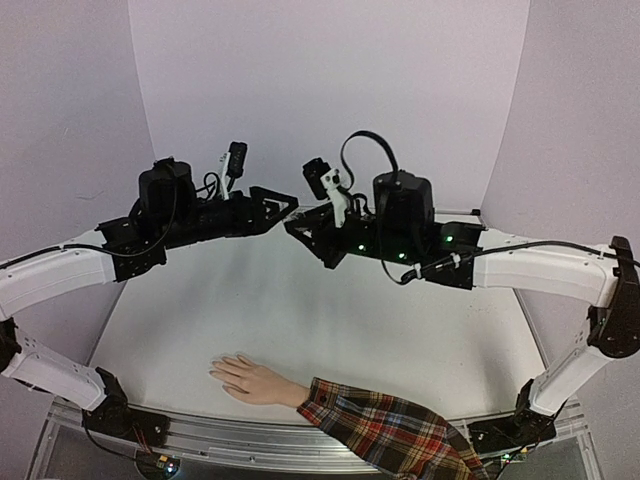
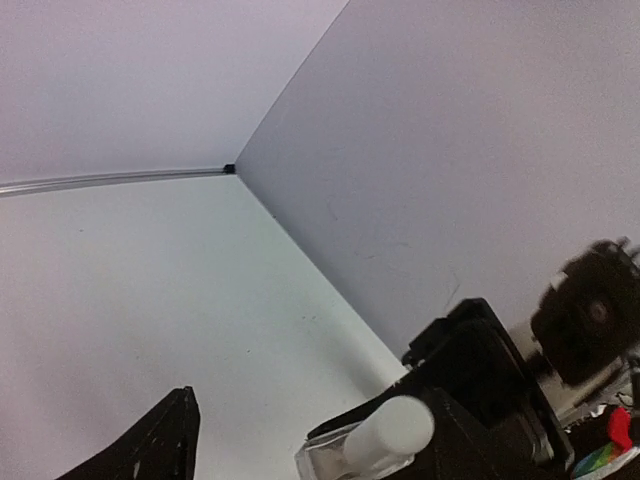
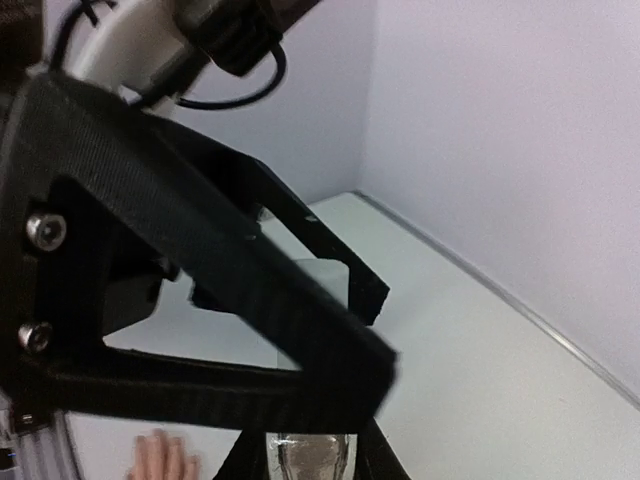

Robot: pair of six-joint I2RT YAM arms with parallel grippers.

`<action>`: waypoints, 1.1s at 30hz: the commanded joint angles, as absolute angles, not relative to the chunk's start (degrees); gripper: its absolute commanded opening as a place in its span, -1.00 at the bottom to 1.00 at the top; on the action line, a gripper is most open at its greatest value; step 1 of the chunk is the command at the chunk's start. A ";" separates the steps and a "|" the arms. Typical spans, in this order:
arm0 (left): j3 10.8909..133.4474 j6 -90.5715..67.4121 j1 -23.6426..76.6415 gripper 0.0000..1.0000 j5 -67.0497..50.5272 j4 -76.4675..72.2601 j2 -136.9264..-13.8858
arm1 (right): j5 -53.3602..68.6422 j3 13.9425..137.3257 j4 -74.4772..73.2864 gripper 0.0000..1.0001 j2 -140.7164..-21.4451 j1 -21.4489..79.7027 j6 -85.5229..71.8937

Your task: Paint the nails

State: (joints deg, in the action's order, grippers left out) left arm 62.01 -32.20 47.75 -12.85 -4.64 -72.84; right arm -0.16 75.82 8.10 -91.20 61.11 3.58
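Observation:
The beige mannequin hand (image 1: 255,381) lies palm down at the table's near edge with a red plaid sleeve (image 1: 385,430). Its nails are too small to make out. Its fingers (image 3: 160,460) show blurred in the right wrist view. Both grippers meet high over the table's far middle. My right gripper (image 1: 297,230) is shut on a small clear bottle (image 3: 310,460), whose white cap (image 2: 395,430) shows in the left wrist view. My left gripper (image 1: 288,205) is open, its fingers (image 2: 160,445) spread wide either side of the cap.
White walls close off the table (image 1: 330,310) at the back and on both sides. An aluminium rail (image 1: 230,440) runs along the near edge. Both arms span the table's width above it.

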 commanded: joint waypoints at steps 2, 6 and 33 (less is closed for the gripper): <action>56.56 -37.37 42.98 0.58 -30.05 -21.36 -66.83 | 40.81 75.36 12.79 -1.00 -87.42 53.48 -7.40; 57.59 -38.80 42.55 0.48 -37.73 -24.84 -68.67 | 51.70 78.02 14.98 -1.00 -89.86 51.75 -12.16; 72.99 -32.16 48.48 -1.00 8.25 9.55 -75.28 | -53.28 85.14 15.76 -1.00 -99.04 69.11 16.75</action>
State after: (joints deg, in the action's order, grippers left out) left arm 67.96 -31.32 46.52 -13.16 -1.36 -74.71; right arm -12.13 80.77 10.56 -95.62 64.39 -3.72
